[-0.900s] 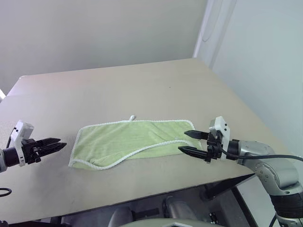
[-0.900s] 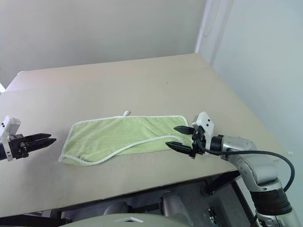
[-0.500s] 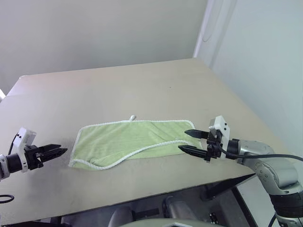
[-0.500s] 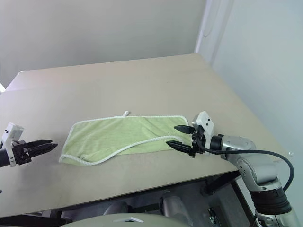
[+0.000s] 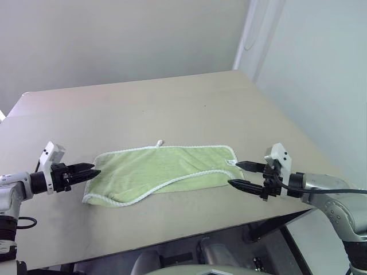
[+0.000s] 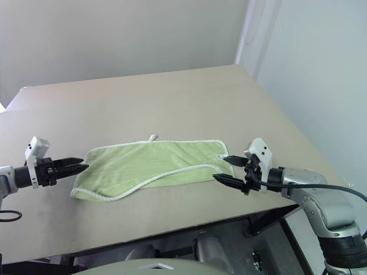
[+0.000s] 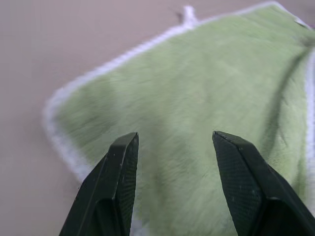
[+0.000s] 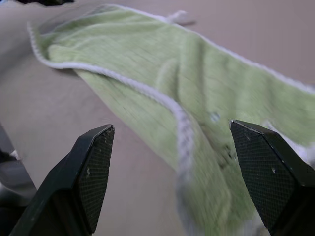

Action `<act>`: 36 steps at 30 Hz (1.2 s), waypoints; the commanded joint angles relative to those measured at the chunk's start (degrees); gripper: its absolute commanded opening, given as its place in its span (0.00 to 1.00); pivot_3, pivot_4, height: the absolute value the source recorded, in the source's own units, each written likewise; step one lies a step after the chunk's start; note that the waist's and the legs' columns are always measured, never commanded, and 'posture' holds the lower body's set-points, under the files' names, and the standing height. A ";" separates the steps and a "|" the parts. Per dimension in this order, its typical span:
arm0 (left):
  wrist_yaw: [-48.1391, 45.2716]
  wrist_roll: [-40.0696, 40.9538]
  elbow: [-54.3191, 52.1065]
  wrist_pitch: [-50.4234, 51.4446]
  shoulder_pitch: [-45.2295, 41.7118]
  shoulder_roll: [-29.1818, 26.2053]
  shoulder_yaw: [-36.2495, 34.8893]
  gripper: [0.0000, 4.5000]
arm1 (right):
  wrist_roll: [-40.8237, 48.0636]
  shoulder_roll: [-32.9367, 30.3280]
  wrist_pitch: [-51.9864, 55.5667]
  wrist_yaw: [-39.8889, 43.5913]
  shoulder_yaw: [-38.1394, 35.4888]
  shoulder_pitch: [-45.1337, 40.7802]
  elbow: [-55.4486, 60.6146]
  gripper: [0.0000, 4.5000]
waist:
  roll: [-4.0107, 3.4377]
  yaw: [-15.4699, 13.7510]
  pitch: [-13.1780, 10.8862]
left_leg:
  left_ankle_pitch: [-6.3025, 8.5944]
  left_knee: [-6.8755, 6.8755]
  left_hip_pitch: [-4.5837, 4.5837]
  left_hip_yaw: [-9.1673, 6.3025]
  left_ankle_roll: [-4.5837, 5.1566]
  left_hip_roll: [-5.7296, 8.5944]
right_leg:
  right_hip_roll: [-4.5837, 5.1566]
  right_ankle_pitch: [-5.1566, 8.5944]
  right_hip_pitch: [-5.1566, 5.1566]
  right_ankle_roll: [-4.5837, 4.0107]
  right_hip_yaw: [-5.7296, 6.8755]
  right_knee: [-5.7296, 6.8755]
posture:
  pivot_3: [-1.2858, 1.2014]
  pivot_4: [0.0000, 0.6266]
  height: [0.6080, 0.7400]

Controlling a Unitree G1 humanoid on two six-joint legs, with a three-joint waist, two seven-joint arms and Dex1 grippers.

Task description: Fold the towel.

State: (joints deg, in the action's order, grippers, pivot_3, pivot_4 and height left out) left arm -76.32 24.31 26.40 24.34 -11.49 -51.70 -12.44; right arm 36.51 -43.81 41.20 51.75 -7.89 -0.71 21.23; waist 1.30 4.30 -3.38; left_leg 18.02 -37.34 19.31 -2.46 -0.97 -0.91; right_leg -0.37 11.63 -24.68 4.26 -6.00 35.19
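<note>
The towel (image 5: pixel 163 169) is a light-green cloth with white corded edging, lying flat on the tan table (image 5: pixel 172 109). It is folded lengthwise, with one edge running diagonally across it. A small white loop (image 5: pixel 159 142) sticks out of its far edge. My left gripper (image 5: pixel 93 169) is open at the towel's left end, with nothing between its fingers. In the left wrist view the left gripper (image 7: pixel 172 140) points over the towel's (image 7: pixel 197 93) rounded corner. My right gripper (image 5: pixel 233 173) stands wide open just off the towel's right end. The right wrist view shows the towel (image 8: pixel 197 83) stretching away beyond the fingers.
The table's front edge (image 5: pixel 172 243) runs just below both arms, and its right edge (image 5: pixel 287 123) lies close to a pale wall. A black cable (image 5: pixel 338 192) trails from my right forearm. Bare tabletop stretches behind the towel.
My left gripper has swung in from the far left to the towel's left end. My right gripper has drawn back a little to the right, off the towel's end. The towel has not moved.
</note>
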 commanded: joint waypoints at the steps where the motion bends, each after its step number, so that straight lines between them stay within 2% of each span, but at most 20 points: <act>1: -3.45 -0.38 -2.26 -2.60 0.49 -2.84 -0.35 0.56 | 3.01 -0.24 0.95 -0.56 -3.04 -0.28 3.62 0.87 | 0.00 -0.12 0.00 | 0.00 -0.02 -0.02 -0.01 0.00 0.00 | 0.00 0.00 0.00 0.00 0.00 0.02 | 0.52 0.00 1.00; 6: -6.68 -0.14 -4.98 -4.15 1.78 -5.08 -0.53 0.56 | 1.22 -0.26 -0.44 -0.86 -2.11 0.52 2.31 0.87 | 0.01 -0.33 0.01 | 0.00 -0.08 -0.04 -0.01 0.00 0.00 | 0.03 0.00 0.02 0.01 0.00 0.01 | 0.52 0.00 1.00; 11: -13.06 2.37 -14.17 -3.10 8.66 -9.81 -2.27 0.56 | -0.91 1.02 -1.98 -0.99 0.65 -0.82 -0.07 0.87 | 0.02 -0.07 0.00 | 0.00 -0.01 0.00 0.03 0.00 -0.02 | 0.04 0.01 -0.04 0.00 -0.02 -0.05 | 0.52 0.00 1.00; 15: -14.94 1.59 -16.68 -4.84 11.55 -11.36 -1.39 0.56 | -1.64 1.51 -2.46 -0.93 1.69 -1.76 -0.70 0.87 | -0.12 -0.20 -0.08 | 0.00 0.01 0.00 0.07 0.00 -0.03 | 0.04 0.01 -0.08 0.00 -0.03 -0.03 | 0.52 0.00 1.00; 24: -13.62 -2.78 -12.65 -10.38 6.16 -8.49 4.27 0.56 | -2.55 1.81 -3.15 -1.26 2.31 -0.75 -0.04 0.87 | -0.11 -0.28 -0.07 | 0.00 -0.03 0.00 0.08 0.00 -0.02 | 0.03 0.01 -0.06 0.00 -0.02 -0.02 | 0.52 0.00 1.00; 27: -15.54 -5.71 -10.06 -15.24 5.04 -8.64 7.38 0.56 | -2.84 1.90 -3.27 -1.41 2.48 -0.55 0.16 0.87 | -0.11 -0.15 -0.07 | 0.00 0.01 0.01 0.08 0.00 -0.02 | 0.01 0.01 -0.09 0.00 -0.02 -0.02 | 0.52 0.00 1.00; 31: -16.18 -5.47 -8.41 -18.08 4.11 -9.33 10.46 0.56 | -3.44 1.95 -3.73 -1.62 2.64 -0.56 -0.24 0.87 | -0.10 -0.27 -0.06 | 0.00 -0.02 0.01 0.11 0.00 -0.03 | 0.01 0.01 -0.08 0.00 -0.04 -0.02 | 0.52 0.00 1.00; 36: -16.02 -7.67 -4.44 -21.61 1.13 -7.29 12.30 0.56 | -3.81 2.41 -3.97 -1.89 2.78 -0.90 -0.28 0.87 | -0.09 -0.33 -0.06 | 0.00 -0.05 0.00 0.11 0.00 -0.02 | 0.02 0.00 -0.06 0.00 -0.04 0.00 | 0.52 0.00 1.00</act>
State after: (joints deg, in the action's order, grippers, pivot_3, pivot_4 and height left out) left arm -92.27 17.25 21.07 4.15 -8.45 -59.18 -0.09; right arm 32.69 -41.59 38.36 49.89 -4.80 -0.78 19.97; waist 1.21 3.97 -3.43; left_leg 18.02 -37.39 19.31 -2.36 -0.97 -0.94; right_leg -0.35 11.63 -24.75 4.27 -6.04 35.19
